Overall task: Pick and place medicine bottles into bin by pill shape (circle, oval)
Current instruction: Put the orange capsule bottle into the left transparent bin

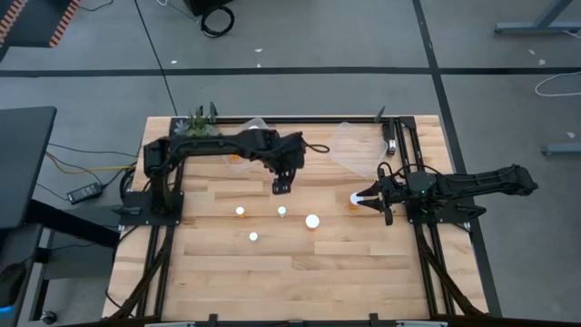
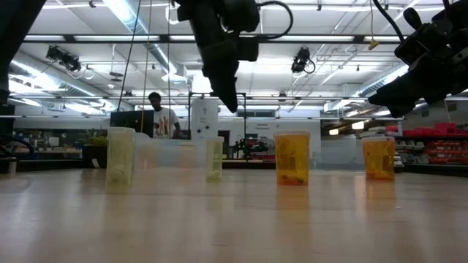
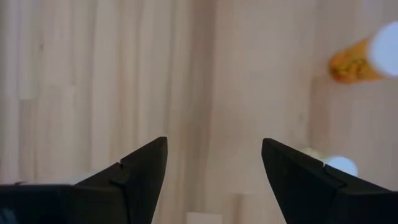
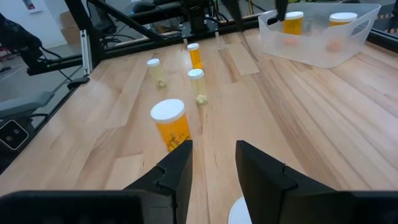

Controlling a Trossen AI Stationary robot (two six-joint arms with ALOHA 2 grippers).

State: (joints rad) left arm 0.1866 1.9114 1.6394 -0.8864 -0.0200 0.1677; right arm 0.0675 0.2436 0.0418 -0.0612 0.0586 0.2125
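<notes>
The left gripper hangs spread and empty — the nearest upright medicine bottle stands just at its six o'clock, well apart from the partly open right gripper.

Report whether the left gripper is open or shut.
Open. In its wrist view the left gripper's two dark fingers stand apart with bare table between them, gripping nothing.

We see a wooden bench, a person standing beyond it, cables on the floor.
</notes>
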